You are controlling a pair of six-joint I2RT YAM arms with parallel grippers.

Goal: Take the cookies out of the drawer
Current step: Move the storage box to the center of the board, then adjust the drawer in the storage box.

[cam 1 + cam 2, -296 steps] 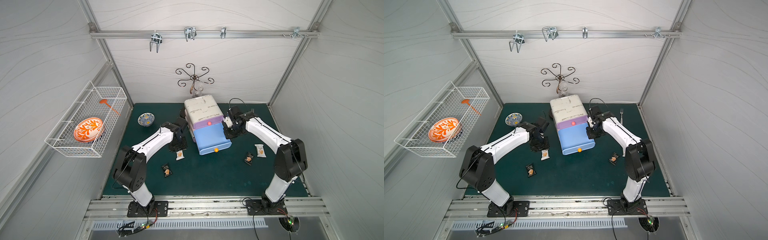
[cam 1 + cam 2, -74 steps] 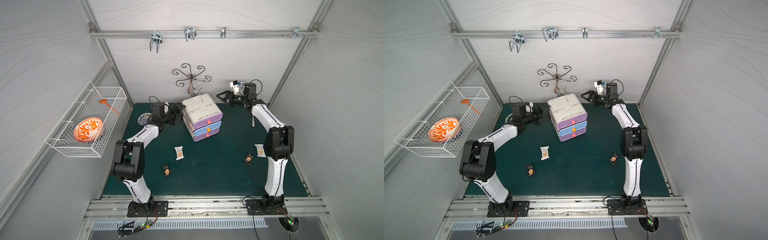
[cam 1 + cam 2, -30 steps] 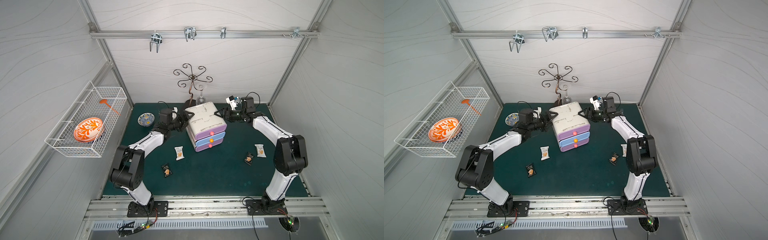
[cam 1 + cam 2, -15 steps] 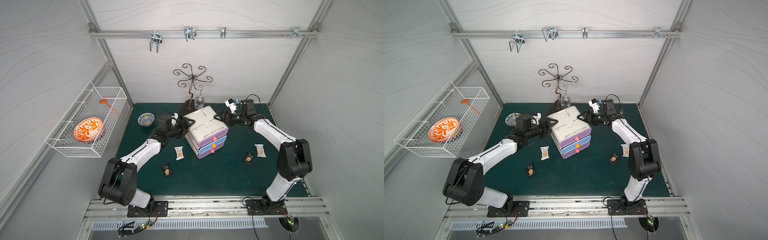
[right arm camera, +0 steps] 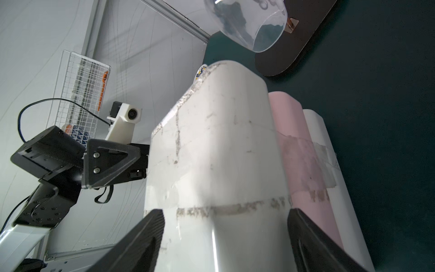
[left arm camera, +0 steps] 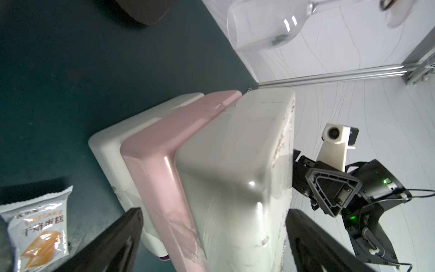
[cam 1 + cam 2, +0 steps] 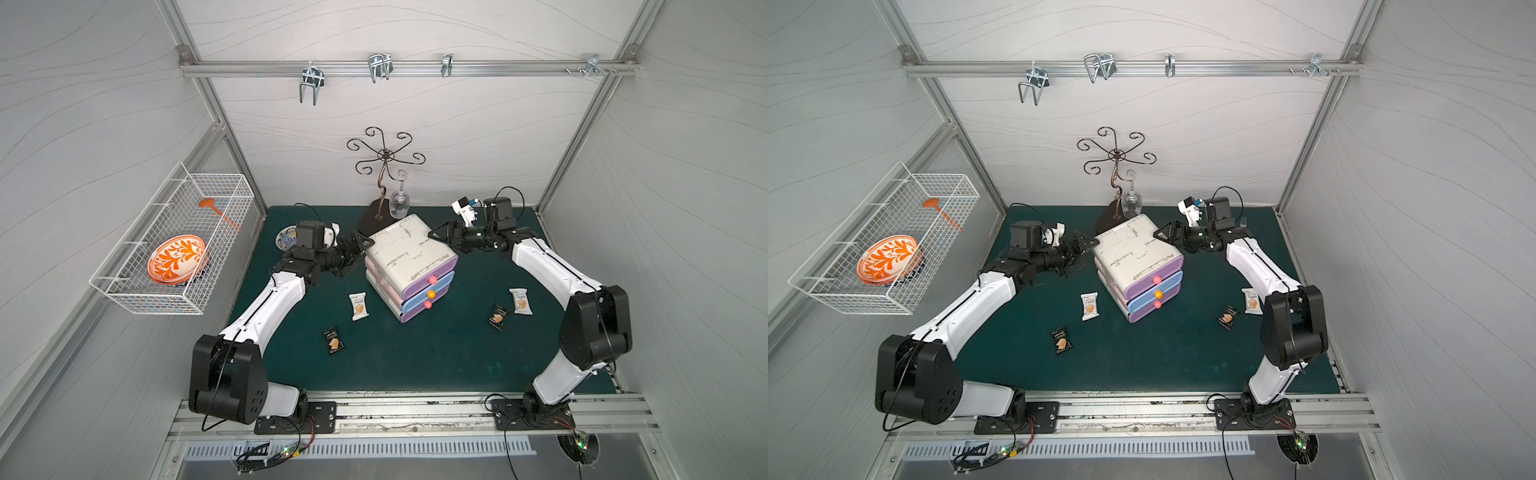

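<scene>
Left gripper [image 7: 359,252]: jaws wide astride drawer unit [image 7: 405,253], grip unclear | cookies [image 7: 358,306]: two left-front of unit, two right-front, on mat [image 7: 415,361] | unit: blue drawer [image 7: 442,289] shut, open earlier | wine glass [image 7: 399,201] just behind | right gripper [image 7: 440,240]: same.

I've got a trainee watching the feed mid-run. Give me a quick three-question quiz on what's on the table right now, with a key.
1. True or false: one drawer of the drawer unit stands pulled out.
2. How many cookie packets lie on the green mat? A) two B) four C) six
3. Name the thing that hangs bowl-down from the metal stand behind the unit.

Key
1. False: all three drawers are shut.
2. B: two white and two black.
3. A wine glass.
</scene>
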